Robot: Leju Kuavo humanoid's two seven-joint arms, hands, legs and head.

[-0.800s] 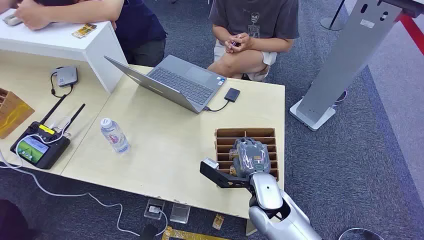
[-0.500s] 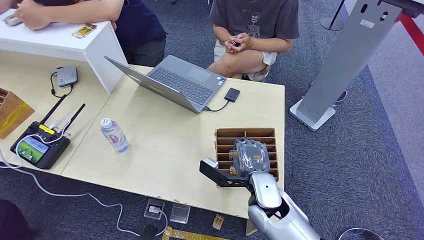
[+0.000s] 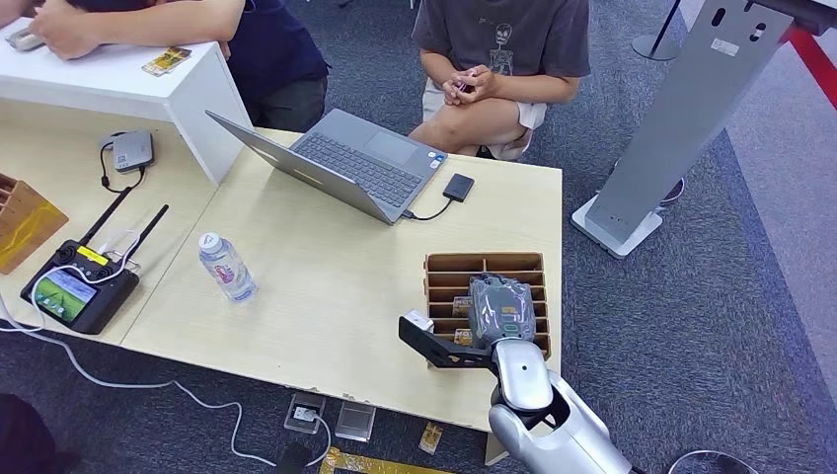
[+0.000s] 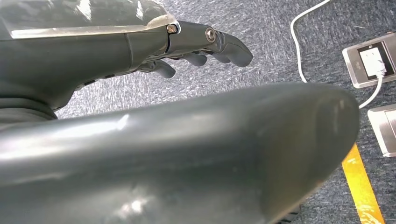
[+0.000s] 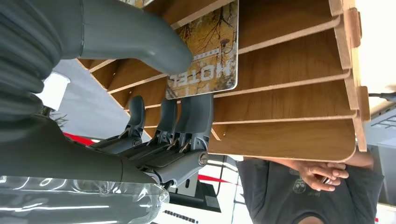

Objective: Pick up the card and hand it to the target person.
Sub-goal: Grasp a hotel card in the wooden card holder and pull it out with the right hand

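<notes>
A: Card, where is it?
B: From the head, the right hand sits over the slotted wooden box at the table's near right corner; the seated person waits beyond the laptop.
A: Left wrist?
B: The left hand hangs over carpet, fingers loosely curled, holding nothing.
A: Right wrist?
B: The card stands in a slot, thumb on one face, fingers on the other; the right hand pinches it.
</notes>
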